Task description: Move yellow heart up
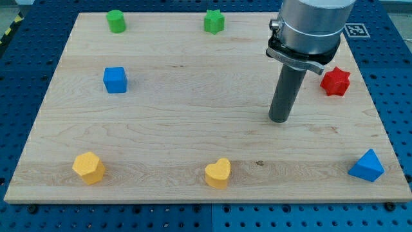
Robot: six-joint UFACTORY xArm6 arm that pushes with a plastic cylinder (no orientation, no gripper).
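Seven blocks sit on the wooden board (193,116); the yellow heart (218,173) lies near the 6 o'clock edge, apart from the rest. My tip (279,120), a bare rod with nothing to spread or pinch, rests at about 2 o'clock from the heart, well apart. Likely light, rigid and easy to slide, the heart wants a push at its lower side, though that face is hard to read.
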